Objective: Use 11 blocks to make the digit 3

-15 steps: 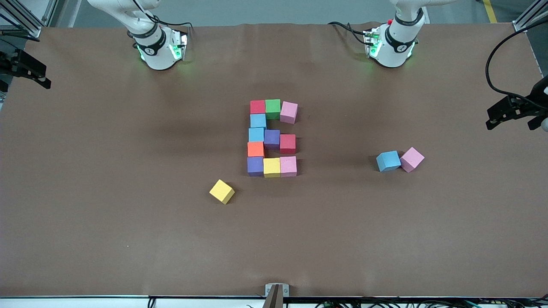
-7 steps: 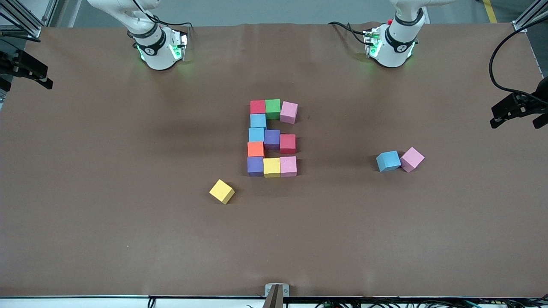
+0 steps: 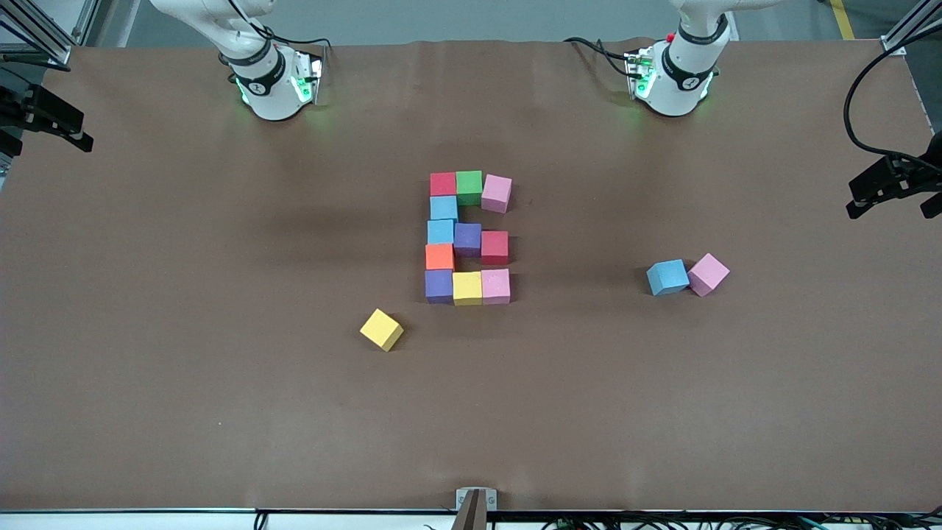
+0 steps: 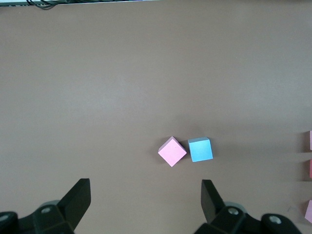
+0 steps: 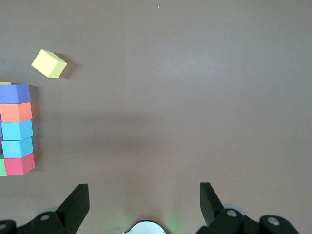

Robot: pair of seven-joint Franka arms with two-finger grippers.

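Several blocks lie pressed together mid-table as the digit 3 (image 3: 468,235), from a red block (image 3: 443,183) in the row farthest from the front camera to a pink one (image 3: 496,285) in the nearest row. A loose yellow block (image 3: 381,329) (image 5: 48,64) lies nearer the front camera, on the right arm's side. A blue block (image 3: 667,277) (image 4: 200,149) and a pink block (image 3: 708,274) (image 4: 172,151) touch each other toward the left arm's end. My left gripper (image 3: 887,208) (image 4: 146,195) hangs open and empty over the left arm's end of the table. My right gripper (image 3: 45,134) (image 5: 145,197) hangs open and empty over the other end.
The brown table cover (image 3: 221,412) is bare apart from the blocks. The two arm bases (image 3: 272,85) (image 3: 673,77) stand at the edge farthest from the front camera. A small clamp (image 3: 476,500) sits at the near edge.
The left gripper has drifted slightly outward toward its end of the table. The blocks have not moved, and both grippers stay open.
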